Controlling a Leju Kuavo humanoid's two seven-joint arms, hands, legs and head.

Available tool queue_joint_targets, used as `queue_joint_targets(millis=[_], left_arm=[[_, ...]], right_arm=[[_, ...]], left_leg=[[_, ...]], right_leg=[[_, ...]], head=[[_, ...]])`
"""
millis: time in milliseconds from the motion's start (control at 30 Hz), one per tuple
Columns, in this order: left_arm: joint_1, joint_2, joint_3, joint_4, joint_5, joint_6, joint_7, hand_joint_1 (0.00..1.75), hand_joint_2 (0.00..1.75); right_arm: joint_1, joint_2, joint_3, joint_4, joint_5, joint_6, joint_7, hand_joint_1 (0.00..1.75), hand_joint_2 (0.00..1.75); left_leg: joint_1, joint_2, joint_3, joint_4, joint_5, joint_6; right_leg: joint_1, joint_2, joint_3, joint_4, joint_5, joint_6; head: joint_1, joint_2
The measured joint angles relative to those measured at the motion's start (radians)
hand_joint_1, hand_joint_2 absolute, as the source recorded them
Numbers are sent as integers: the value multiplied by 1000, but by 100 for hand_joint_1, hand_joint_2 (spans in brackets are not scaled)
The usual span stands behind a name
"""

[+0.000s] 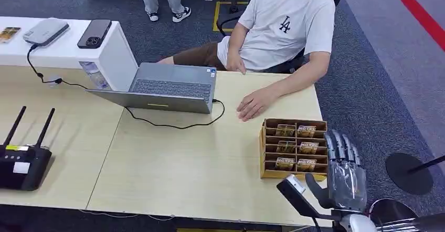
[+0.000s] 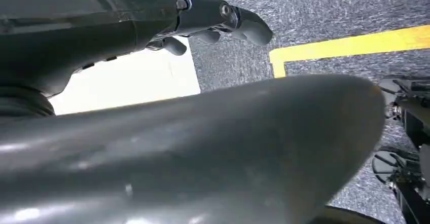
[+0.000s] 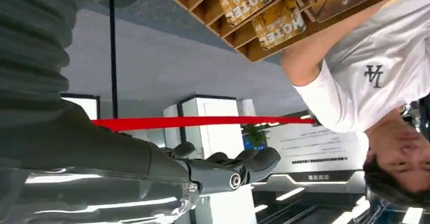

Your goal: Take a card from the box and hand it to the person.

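The cards (image 1: pixel 296 147) stand in tiered rows inside the wooden box (image 1: pixel 268 149), which sits in the lower right of the head view on the pale worktop (image 1: pixel 173 158). They look thin, stiff and glossy, so probably light and slippery; the exposed top edge of a front card seems the best place to pinch. Just to the right of the box, the right hand (image 1: pixel 342 170) is raised with fingers extended and apart, holding nothing. The left hand (image 2: pixel 223 21) hangs over carpet, fingers open and extended, holding nothing. The person's hand (image 1: pixel 253 106) rests on the worktop just above the box, beside a laptop (image 1: pixel 170 87).
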Motion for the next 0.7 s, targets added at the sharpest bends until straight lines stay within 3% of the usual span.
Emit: queue_joint_targets(millis=[67,100,133,167,467,700], left_arm=[[0,0,0,0,-1,0,0,0,0],[0,0,0,0,-1,1,0,0,0],[0,0,0,0,-1,1,0,0,0],[0,-1,0,0,-2,1,0,0,0],[0,-1,0,0,-5,2,-1,0,0],[0,-1,0,0,-9,3,-1,0,0]], right_arm=[[-4,0,8,5,0,5,1,23,175],[-6,-1,14,8,1,8,1,44,175],[-7,-3,16,11,2,9,1,44,175],[-10,-6,19,14,2,10,2,56,175],[-19,-16,26,32,-4,12,12,65,175],[-21,-21,26,48,-9,12,23,58,175]], left_leg=[[0,0,0,0,0,0],[0,0,0,0,0,0],[0,0,0,0,0,0],[0,0,0,0,0,0],[0,0,0,0,0,0],[0,0,0,0,0,0]], right_leg=[[0,0,0,0,0,0],[0,0,0,0,0,0],[0,0,0,0,0,0],[0,0,0,0,0,0],[0,0,0,0,0,0],[0,0,0,0,0,0]], head=[[0,0],[0,0],[0,0],[0,0],[0,0],[0,0]])
